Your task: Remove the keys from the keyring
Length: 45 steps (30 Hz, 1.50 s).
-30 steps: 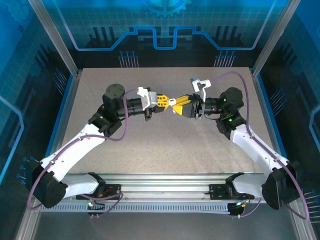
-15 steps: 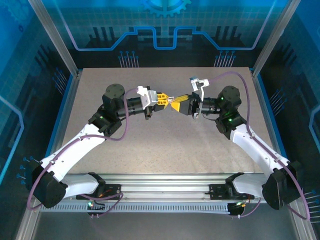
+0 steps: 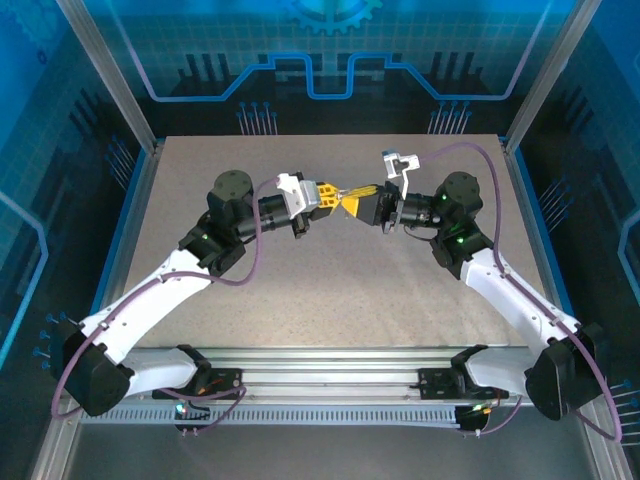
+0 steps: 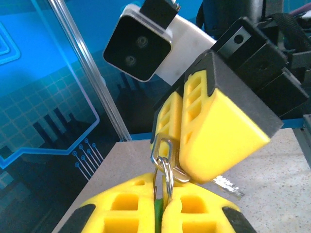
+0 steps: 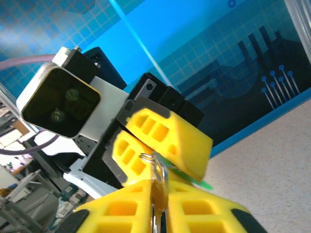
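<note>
Both closed. Left gripper point(image 4: 163, 187) clenches the keyring point(image 4: 157, 216) by the green tag; right gripper point(image 5: 158, 187), tip to tip with it, pinches the keys point(image 4: 165, 174) — ring running down between the left fingers point(image 4: 194, 208) beside that tag. All held in the air above the bench point(image 3: 330, 290).

robot lab cell, not a home or a shop. left arm point(image 3: 150, 292) and right arm point(image 3: 510, 295), both white, are bolted to an aluminium extrusion rail point(image 3: 330, 360) at the near edge of a speckled grey tabletop point(image 3: 330, 280). aluminium frame posts point(image 3: 108, 75) box the tabletop in. the walls are blue printed panels point(image 3: 330, 50) with circuit traces and a gear graphic, and the same panels show in both wrist views. purple cables point(image 3: 249, 250) run along the arms. green status leds point(image 3: 455, 240) sit on the joints, and a small camera module point(image 4: 138, 46) sits on a wrist.
</note>
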Each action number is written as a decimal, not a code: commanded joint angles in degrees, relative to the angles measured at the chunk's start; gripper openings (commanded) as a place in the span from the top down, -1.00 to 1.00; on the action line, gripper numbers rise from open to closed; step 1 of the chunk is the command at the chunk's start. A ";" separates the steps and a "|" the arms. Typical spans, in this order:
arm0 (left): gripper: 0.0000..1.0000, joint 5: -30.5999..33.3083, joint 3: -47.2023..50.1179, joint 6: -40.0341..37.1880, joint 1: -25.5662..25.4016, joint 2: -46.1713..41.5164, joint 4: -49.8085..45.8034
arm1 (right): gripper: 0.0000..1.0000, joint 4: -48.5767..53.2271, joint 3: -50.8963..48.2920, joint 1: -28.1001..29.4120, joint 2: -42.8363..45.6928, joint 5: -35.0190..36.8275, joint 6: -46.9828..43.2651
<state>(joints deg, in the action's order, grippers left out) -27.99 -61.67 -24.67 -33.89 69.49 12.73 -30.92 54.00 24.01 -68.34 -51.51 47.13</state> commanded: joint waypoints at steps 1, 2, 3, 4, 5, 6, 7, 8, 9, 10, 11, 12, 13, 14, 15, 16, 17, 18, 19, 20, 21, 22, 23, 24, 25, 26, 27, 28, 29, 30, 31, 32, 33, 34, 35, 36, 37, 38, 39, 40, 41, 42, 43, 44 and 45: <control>1.00 2.37 0.67 -2.38 -1.39 -0.85 1.13 | 0.79 -1.81 0.23 1.38 1.28 1.57 0.32; 1.00 2.82 0.74 -2.64 -1.45 -0.92 1.15 | 0.84 -1.60 0.32 1.41 1.35 1.79 0.14; 1.00 3.53 0.84 -2.96 -1.63 -0.94 1.23 | 0.86 -0.71 0.53 1.43 1.53 2.39 -0.31; 1.00 4.18 0.94 -3.39 -1.91 -0.94 1.16 | 0.87 0.22 0.66 1.50 1.67 2.83 -0.85; 1.00 4.65 0.99 -3.71 -2.07 -0.94 1.07 | 0.86 0.60 0.78 1.62 1.77 3.16 -1.15; 1.00 4.78 1.02 -3.89 -2.23 -1.01 1.06 | 0.84 1.28 0.94 1.73 1.80 3.38 -1.41; 1.00 4.78 1.05 -3.90 -2.23 -1.02 1.07 | 0.88 2.37 1.23 1.77 1.88 4.01 -2.00; 1.00 4.83 1.10 -3.77 -2.32 -1.07 1.25 | 1.00 4.13 1.53 1.91 1.96 4.94 -2.81; 1.00 4.98 1.41 -3.10 -2.31 -1.19 2.04 | 1.00 6.19 1.84 2.04 2.22 6.03 -4.12; 1.00 5.49 1.91 -2.43 -2.31 -1.50 3.29 | 1.00 8.07 1.90 2.12 2.64 7.20 -5.42; 1.00 5.98 2.81 -1.18 -2.19 -1.91 5.36 | 1.00 9.78 1.73 2.14 3.37 8.68 -6.99; 1.00 6.08 3.43 -0.44 -1.99 -2.30 7.00 | 1.00 11.23 1.59 2.11 4.11 9.75 -8.63; 1.00 6.27 3.98 0.36 -1.97 -2.74 8.27 | 1.00 13.15 1.42 2.16 5.03 11.75 -10.35; 1.00 6.12 4.10 0.96 -1.80 -3.02 8.69 | 1.00 13.72 0.70 2.14 6.13 13.72 -11.75; 1.00 5.88 3.97 1.29 -1.72 -3.20 8.55 | 1.00 13.76 0.03 2.17 7.22 14.67 -13.28; 1.00 5.48 3.93 1.74 -1.72 -3.39 8.46 | 1.00 14.12 -0.56 2.29 8.43 15.88 -15.40; 1.00 5.08 3.88 2.04 -1.79 -3.56 8.53 | 1.00 14.98 -0.94 2.55 9.73 17.82 -17.31; 1.00 4.84 3.84 2.50 -1.78 -3.73 8.69 | 1.00 15.16 -1.16 2.72 10.62 18.87 -18.84; 1.00 4.55 3.92 2.98 -1.74 -3.84 8.94 | 1.00 17.37 -1.05 3.09 11.46 20.03 -20.51; 1.00 4.38 3.93 3.41 -1.73 -4.01 9.19 | 1.00 18.61 -0.91 3.57 12.07 21.30 -21.97; 1.00 3.97 4.01 3.69 -1.76 -4.02 9.50 | 1.00 19.00 -0.91 3.95 12.53 21.56 -23.18; 1.00 3.28 3.97 3.96 -1.81 -4.23 9.79 | 1.00 20.03 -0.76 4.57 12.99 22.81 -24.48; 1.00 2.35 4.14 4.09 -1.79 -4.28 10.03 | 1.00 21.20 -0.65 5.25 13.37 24.48 -25.82; 1.00 1.88 4.17 4.25 -1.82 -4.28 10.27 | 1.00 21.79 -0.65 5.89 13.70 25.41 -27.16; 1.00 1.69 4.20 4.81 -1.85 -4.37 10.54 | 1.00 22.89 -0.57 6.56 14.12 27.22 -28.36; 1.00 1.28 4.23 5.15 -1.85 -4.53 10.77 | 1.00 23.47 -0.64 6.96 14.40 28.87 -29.48; 1.00 0.87 4.40 5.15 -1.91 -4.66 11.04 | 1.00 23.83 -0.73 7.02 14.61 29.58 -30.02; 1.00 0.74 4.45 5.28 -1.93 -4.87 11.09 | 1.00 24.30 -0.82 7.12 14.87 30.93 -30.45; 1.00 0.32 4.45 5.42 -1.96 -4.97 11.09 | 1.00 24.25 -1.08 7.24 15.22 31.84 -30.74; 1.00 -0.15 4.53 5.42 -1.93 -5.05 11.02 | 1.00 24.19 -1.17 7.33 15.46 32.06 -31.10; 1.00 -0.30 4.54 5.69 -1.97 -5.07 11.08 | 1.00 24.24 -1.33 7.65 15.75 32.84 -31.59; 1.00 -0.72 4.54 5.85 -1.93 -5.12 11.24 | 1.00 24.15 -1.51 8.06 15.95 33.65 -32.02; 1.00 -1.27 4.62 5.86 -1.92 -5.20 11.33 | 1.00 24.36 -1.44 8.25 15.95 33.98 -32.27; 1.00 -1.73 4.68 5.90 -1.99 -5.24 11.59 | 1.00 24.44 -1.35 8.45 15.87 34.41 -32.13; 1.00 -2.13 4.71 5.86 -2.06 -5.19 11.68 | 1.00 24.89 -1.14 8.64 15.63 34.84 -32.02; 1.00 -2.28 4.59 5.86 -2.22 -5.25 11.76 | 1.00 25.43 -0.94 8.86 15.59 36.11 -31.98; 1.00 -2.45 4.63 5.66 -2.28 -5.25 11.70 | 1.00 25.65 -0.99 9.18 15.68 37.19 -32.20; 1.00 -2.33 4.69 5.87 -2.32 -5.30 11.89 | 1.00 25.58 -1.15 9.26 15.92 38.04 -32.51; 1.00 -2.10 4.99 6.71 -2.32 -5.42 12.83 | 1.00 25.39 -1.54 9.63 16.39 39.35 -32.83; 1.00 -2.22 5.36 7.00 -2.32 -5.57 13.75 | 1.00 25.12 -1.91 9.80 16.77 40.59 -33.13; 1.00 -2.50 5.42 7.00 -2.32 -5.68 13.98 | 1.00 25.08 -2.09 9.78 17.04 41.59 -33.25; 1.00 -2.80 5.29 6.99 -2.32 -5.69 13.87 | 1.00 25.04 -2.17 9.76 17.10 41.88 -33.24; 1.00 -2.96 5.16 6.85 -2.34 -5.64 13.64 | 1.00 24.75 -2.10 9.78 17.02 40.87 -33.51; 1.00 -3.26 5.23 6.68 -2.39 -5.67 13.71 | 1.00 24.98 -1.83 10.03 16.78 41.03 -33.29; 1.00 -3.42 5.20 6.43 -2.56 -5.68 13.72 | 1.00 25.22 -1.50 10.25 16.45 41.30 -33.13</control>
<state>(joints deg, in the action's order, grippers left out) -28.36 -56.40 -19.40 -36.84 67.64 21.34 -7.25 52.49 35.05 -52.45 -19.46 15.33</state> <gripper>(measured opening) 0.072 0.063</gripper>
